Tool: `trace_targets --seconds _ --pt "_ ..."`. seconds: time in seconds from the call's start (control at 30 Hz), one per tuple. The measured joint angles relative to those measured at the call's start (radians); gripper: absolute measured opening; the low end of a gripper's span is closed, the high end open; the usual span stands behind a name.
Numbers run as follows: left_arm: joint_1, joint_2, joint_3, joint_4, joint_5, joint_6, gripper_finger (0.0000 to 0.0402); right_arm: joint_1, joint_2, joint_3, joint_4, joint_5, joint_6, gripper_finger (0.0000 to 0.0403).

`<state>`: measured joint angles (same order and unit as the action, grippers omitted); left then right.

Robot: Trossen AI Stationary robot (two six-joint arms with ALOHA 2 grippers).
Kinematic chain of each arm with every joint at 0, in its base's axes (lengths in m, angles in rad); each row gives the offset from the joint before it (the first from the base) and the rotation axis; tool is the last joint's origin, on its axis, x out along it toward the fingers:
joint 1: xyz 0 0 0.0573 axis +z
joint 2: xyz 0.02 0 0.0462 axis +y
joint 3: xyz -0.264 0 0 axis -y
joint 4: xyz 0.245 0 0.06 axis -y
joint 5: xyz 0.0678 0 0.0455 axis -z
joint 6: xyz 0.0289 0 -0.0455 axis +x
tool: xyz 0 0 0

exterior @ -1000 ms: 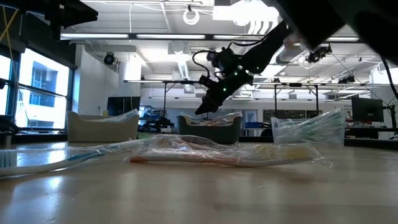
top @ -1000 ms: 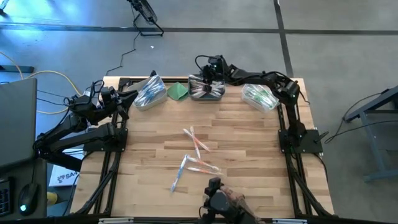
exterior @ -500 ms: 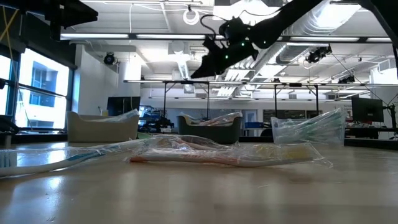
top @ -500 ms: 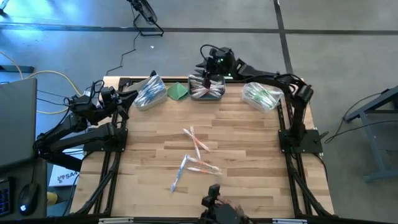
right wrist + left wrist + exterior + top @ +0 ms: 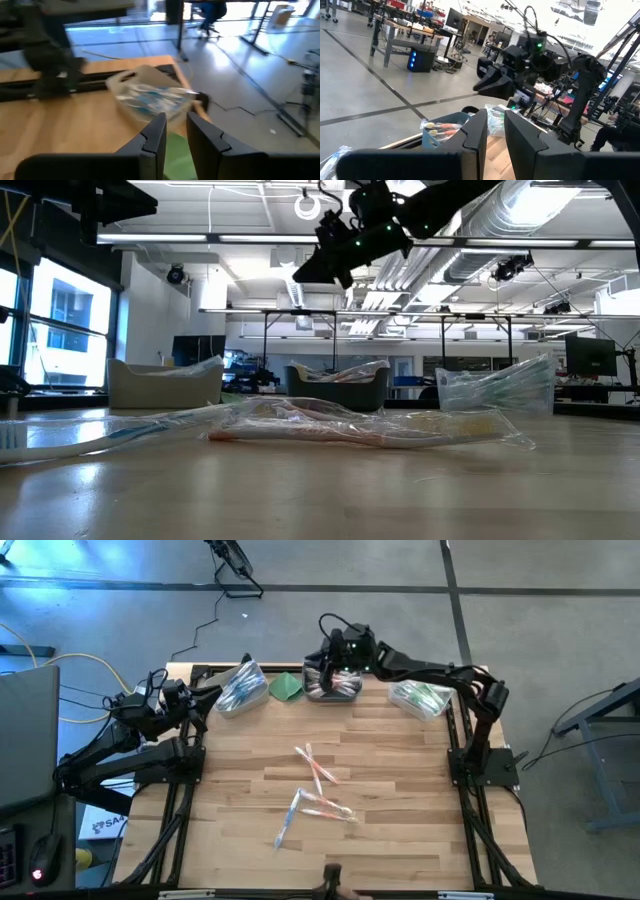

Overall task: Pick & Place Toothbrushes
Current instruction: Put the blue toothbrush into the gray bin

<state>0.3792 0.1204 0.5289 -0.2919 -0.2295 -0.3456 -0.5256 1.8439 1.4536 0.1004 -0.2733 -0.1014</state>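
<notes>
1. Wooden table (image 5: pixel 400 760), and loose toothbrushes (image 5: pixel 318 772) lie in wrappers near its middle: one pair crossed, another bunch just below them, towards the front edge.
2. Three bins line the far edge. The left bin (image 5: pixel 240 690) holds bluish brushes, the middle bin (image 5: pixel 333 687) pink-orange ones, the right bin (image 5: pixel 420 697) green ones.
3. A green cloth (image 5: pixel 287 686) sits between the left and middle bins.
4. The right gripper (image 5: pixel 337 652) hangs over the middle bin, high above it in the low view (image 5: pixel 318 265), clear of the contents.
5. Its fingers (image 5: pixel 152 137) stand with a narrow gap between them, nothing in it; past them the wrist camera sees the left bin (image 5: pixel 150 97) with its bluish brushes.
6. The left gripper (image 5: pixel 195 692) waits at the table's left edge beside the left bin, fingers (image 5: pixel 476 131) a slim gap apart, nothing held.
7. From the low view, the wrapped loose brushes (image 5: pixel 350 425) lie flat on the wood in front of the bins.
</notes>
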Motion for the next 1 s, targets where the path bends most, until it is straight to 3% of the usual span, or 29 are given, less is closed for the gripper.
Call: trace_targets --seconds 0.5,0.7,1.0 --pt "0.000 0.000 0.000 -0.064 0.015 0.000 0.0063 0.148 -0.015 0.000 -0.180 -0.038 0.004 0.0066" --pt "0.000 0.000 0.000 -0.079 0.025 -0.001 0.0063 0.206 -0.047 0.000 -0.278 0.057 0.081 0.0066" --pt "0.000 0.000 0.000 -0.078 0.119 -0.004 0.0063 0.273 -0.104 -0.001 -0.333 0.116 0.134 0.0066"
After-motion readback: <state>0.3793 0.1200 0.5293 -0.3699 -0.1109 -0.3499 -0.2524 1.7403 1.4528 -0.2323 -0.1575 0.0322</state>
